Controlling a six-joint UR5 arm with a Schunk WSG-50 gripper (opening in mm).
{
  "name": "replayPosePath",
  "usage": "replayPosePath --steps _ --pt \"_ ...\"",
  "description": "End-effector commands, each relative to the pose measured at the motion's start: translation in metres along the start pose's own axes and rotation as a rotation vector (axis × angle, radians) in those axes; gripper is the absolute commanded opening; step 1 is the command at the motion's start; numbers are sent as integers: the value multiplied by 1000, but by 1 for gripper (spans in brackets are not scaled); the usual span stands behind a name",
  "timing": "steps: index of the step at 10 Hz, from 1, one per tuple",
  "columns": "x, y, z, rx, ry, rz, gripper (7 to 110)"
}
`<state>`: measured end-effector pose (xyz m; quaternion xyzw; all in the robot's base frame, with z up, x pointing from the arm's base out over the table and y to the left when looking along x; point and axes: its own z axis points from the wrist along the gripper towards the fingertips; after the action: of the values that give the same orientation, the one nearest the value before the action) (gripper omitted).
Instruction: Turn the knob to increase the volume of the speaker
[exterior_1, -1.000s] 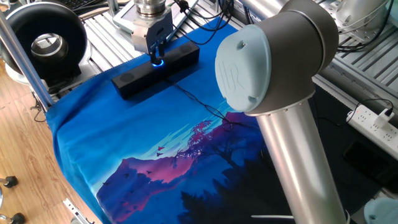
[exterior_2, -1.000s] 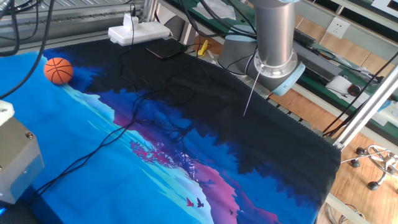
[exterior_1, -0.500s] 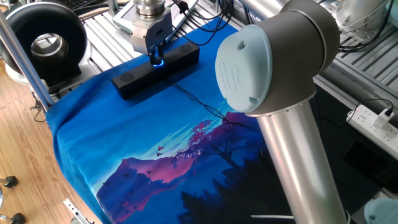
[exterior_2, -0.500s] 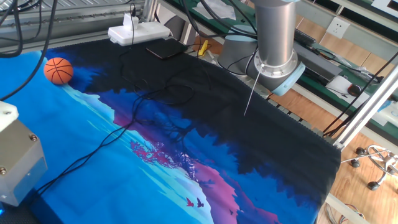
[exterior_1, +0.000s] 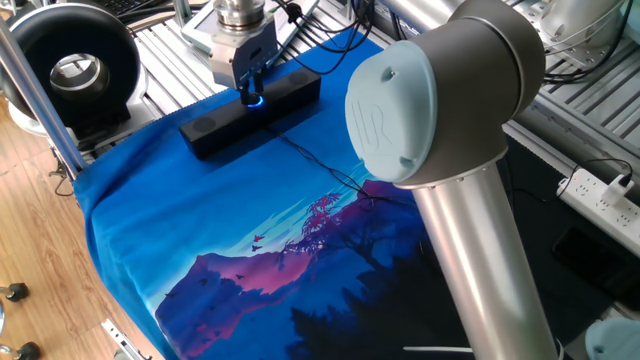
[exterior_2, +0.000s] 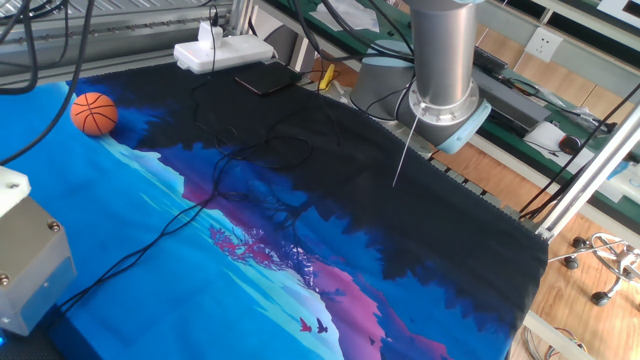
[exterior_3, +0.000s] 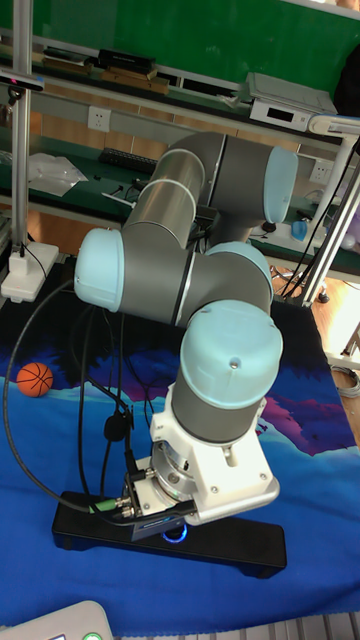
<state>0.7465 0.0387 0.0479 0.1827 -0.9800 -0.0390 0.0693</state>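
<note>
The speaker (exterior_1: 250, 115) is a long slim black bar lying on the blue printed cloth at the far end of the table; it also shows along the front edge in the tall view (exterior_3: 170, 548). Its knob (exterior_1: 253, 100) glows blue at the bar's middle, and the glow shows under the wrist (exterior_3: 177, 533). My gripper (exterior_1: 252, 88) comes straight down on the knob, its dark fingers closed around it. In the other fixed view only the grey wrist housing (exterior_2: 25, 265) shows; fingers and knob are out of frame.
A large round black ring device (exterior_1: 75, 65) stands left of the speaker. The speaker's thin black cable (exterior_2: 230, 175) trails across the cloth. An orange ball (exterior_2: 93, 113) and a white power strip (exterior_2: 222, 50) lie near the far edge. My arm's base (exterior_2: 440, 85) stands beside the table.
The wrist housing has turned slightly over the knob. The speaker has not moved and the gripper stays on the knob.
</note>
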Motion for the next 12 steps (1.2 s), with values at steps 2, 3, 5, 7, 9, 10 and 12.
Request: replayPosePath --steps 2,3,5,7,9,10,12 --pt "-2 0 4 2 -4 11 44" --pt "-1 -1 4 6 -1 12 44" --pt "0 0 3 1 0 15 44" --pt "1 1 0 -3 1 20 44" --pt "0 1 -1 -4 0 22 44" --pt "-1 1 0 -2 -1 24 44" --pt "-1 1 3 -2 -2 27 44"
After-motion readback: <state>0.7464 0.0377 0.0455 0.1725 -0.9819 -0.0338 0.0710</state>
